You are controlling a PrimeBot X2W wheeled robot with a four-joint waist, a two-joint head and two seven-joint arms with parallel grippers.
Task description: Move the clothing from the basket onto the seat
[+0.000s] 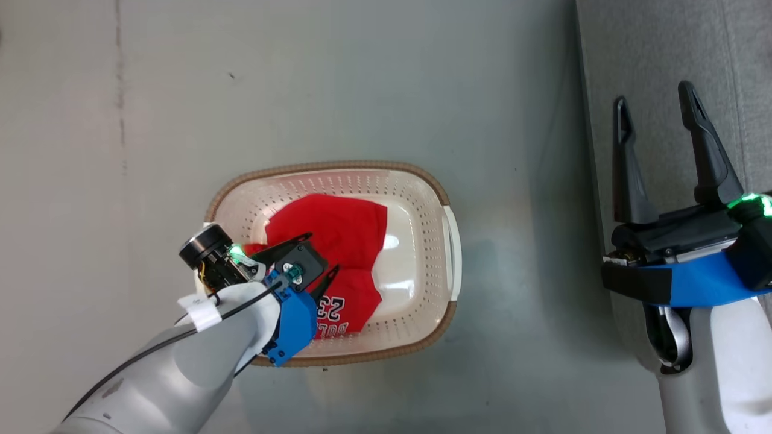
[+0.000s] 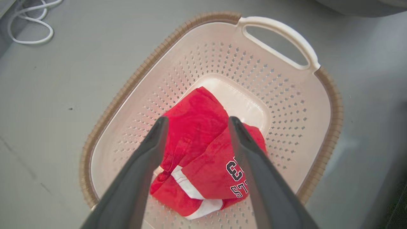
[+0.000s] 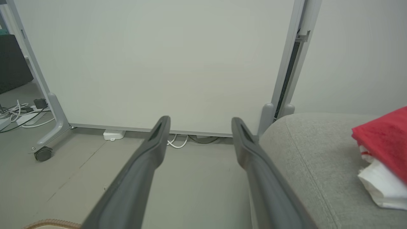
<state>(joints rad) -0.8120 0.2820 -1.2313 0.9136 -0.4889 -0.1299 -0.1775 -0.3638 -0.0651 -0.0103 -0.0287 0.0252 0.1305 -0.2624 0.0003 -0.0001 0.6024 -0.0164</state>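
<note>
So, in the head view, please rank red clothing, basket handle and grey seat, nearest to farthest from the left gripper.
1. Red clothing, below the left gripper.
2. Basket handle, to the right.
3. Grey seat, far right.

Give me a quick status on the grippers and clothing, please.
Left gripper open over clothing in basket. Right gripper open near seat. Red and white cloth lies on seat.
</note>
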